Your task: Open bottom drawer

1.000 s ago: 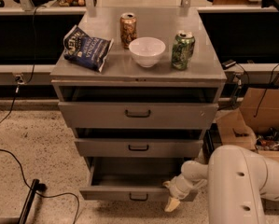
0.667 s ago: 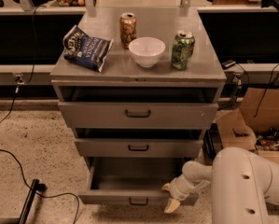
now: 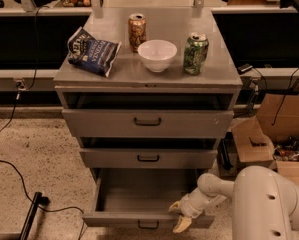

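The grey metal cabinet [image 3: 149, 76] has three drawers. The bottom drawer [image 3: 139, 218] has the slimmest front and a small dark bar handle [image 3: 148, 226]. It stands pulled out towards me, its empty inside [image 3: 144, 191] showing. My gripper [image 3: 180, 216] is at the right part of the drawer's front edge, to the right of the handle, fingers pointing down. The white arm [image 3: 261, 204] comes in from the lower right.
The top drawer [image 3: 147, 122] and the middle drawer [image 3: 148, 158] are slightly out. On top lie a chip bag [image 3: 93, 50], a brown can [image 3: 137, 31], a white bowl [image 3: 157, 55] and a green can [image 3: 195, 53]. Cardboard boxes [image 3: 269, 134] stand right. A black cable [image 3: 19, 184] and bar [image 3: 31, 214] lie left.
The bottom drawer has slid further out towards me. My gripper has moved towards me and a little left with its front edge.
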Tool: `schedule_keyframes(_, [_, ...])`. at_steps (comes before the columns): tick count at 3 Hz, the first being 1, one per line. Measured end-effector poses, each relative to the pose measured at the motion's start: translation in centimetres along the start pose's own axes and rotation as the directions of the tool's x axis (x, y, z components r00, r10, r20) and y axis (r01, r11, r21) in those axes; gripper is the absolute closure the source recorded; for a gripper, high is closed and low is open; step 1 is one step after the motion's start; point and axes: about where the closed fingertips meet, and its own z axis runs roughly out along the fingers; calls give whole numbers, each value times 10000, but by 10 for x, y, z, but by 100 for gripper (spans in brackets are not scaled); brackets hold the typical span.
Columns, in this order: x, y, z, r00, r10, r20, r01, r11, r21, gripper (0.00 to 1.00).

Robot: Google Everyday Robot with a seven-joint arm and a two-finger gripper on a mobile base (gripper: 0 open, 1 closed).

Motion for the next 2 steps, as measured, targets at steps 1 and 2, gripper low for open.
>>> schedule_keyframes(1, [-16, 8, 3, 9992, -372, 113, 374, 9991, -196, 20])
schedule_keyframes(2, [-16, 9, 5, 9993, -353, 134, 357, 9991, -241, 0])
